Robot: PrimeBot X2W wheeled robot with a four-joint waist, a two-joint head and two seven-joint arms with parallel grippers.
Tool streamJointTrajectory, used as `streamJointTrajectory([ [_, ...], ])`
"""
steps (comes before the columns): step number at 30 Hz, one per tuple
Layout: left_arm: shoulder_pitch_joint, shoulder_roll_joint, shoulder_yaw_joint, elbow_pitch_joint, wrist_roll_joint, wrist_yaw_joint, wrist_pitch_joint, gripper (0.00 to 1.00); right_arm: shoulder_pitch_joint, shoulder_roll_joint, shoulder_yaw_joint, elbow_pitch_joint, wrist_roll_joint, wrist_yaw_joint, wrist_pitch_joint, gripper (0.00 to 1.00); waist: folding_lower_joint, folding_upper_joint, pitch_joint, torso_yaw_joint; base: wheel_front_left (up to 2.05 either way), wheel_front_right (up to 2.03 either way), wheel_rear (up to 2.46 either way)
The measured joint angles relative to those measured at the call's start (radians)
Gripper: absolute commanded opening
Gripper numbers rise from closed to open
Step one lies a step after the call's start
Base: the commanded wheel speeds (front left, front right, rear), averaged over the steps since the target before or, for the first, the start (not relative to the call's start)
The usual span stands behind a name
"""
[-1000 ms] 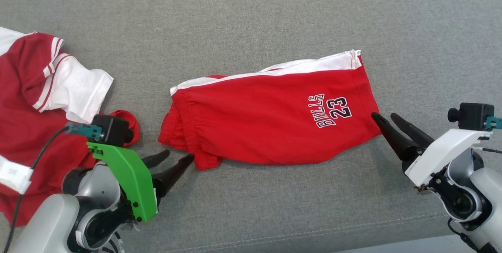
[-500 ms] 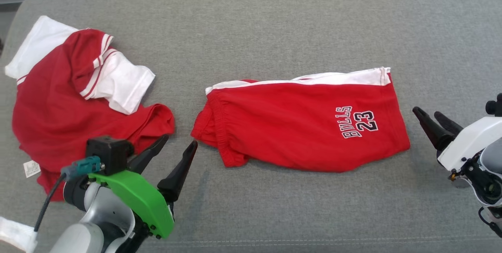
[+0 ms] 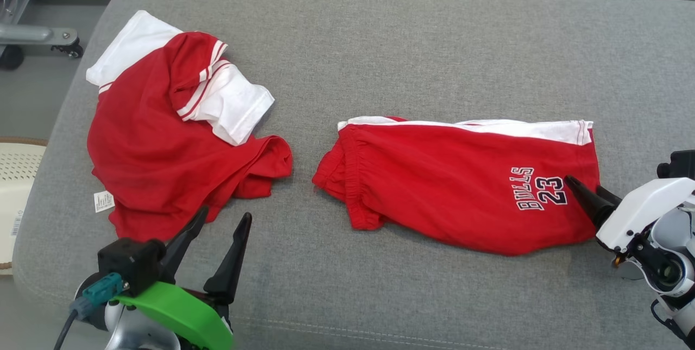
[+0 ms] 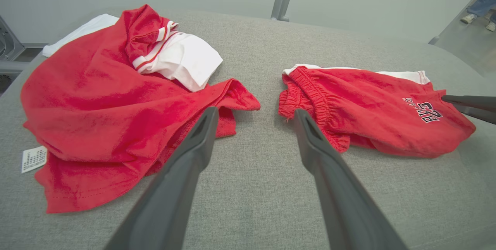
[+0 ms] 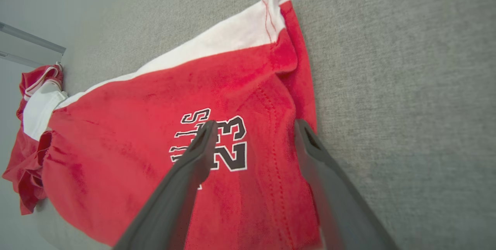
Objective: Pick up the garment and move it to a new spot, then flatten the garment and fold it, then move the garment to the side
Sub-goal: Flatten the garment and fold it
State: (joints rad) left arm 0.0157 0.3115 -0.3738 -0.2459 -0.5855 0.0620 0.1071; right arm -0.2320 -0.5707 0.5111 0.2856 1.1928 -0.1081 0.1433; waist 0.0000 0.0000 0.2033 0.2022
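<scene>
Head view: red shorts lie folded right of centre on the grey cushion, with the white stripe along the far edge.
Left end effector: fingers spread wide and empty, over bare cushion between the red shirt and the shorts' waistband.
Right end effector: fingers parted and empty, tips over the shorts' hem end by the "23" print; cannot tell whether they touch the cloth.

L hand splayed, R hand splayed
</scene>
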Motion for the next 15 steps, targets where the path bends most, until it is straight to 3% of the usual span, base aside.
streamJointTrajectory([
  [8,0.051,0.006,0.017,0.012,0.045,0.010,-0.086,1.00,-0.013,0.027,-0.002,0.080,0.031,-0.001,0.031,1.00,0.0000,0.0000,-0.017,0.019,0.00,0.00,0.00],
  [9,0.052,0.006,0.016,0.014,0.045,0.010,-0.093,1.00,-0.015,0.034,-0.001,0.090,0.031,-0.001,0.031,0.95,0.0000,0.0000,-0.018,0.020,0.00,0.00,0.00],
  [10,0.052,0.006,0.013,0.016,0.045,0.010,-0.100,1.00,-0.019,0.038,-0.002,0.101,0.031,-0.001,0.030,0.88,0.0000,0.0000,-0.020,0.021,0.00,0.00,0.00],
  [11,0.052,0.005,0.008,0.019,0.045,0.010,-0.101,1.00,-0.021,0.039,-0.003,0.109,0.032,-0.001,0.030,0.45,0.0000,0.0000,-0.021,0.023,0.00,0.00,0.00],
  [13,0.056,0.004,0.009,0.021,0.045,0.010,-0.113,1.00,-0.028,0.043,0.001,0.116,0.031,-0.001,0.033,0.22,0.0000,0.0000,-0.024,0.028,0.00,0.00,0.00],
  [15,0.063,0.004,0.010,0.023,0.045,0.010,-0.119,1.00,-0.039,0.059,0.007,0.118,0.031,-0.001,0.035,0.10,0.0000,0.0000,-0.026,0.030,0.00,0.00,0.00],
])
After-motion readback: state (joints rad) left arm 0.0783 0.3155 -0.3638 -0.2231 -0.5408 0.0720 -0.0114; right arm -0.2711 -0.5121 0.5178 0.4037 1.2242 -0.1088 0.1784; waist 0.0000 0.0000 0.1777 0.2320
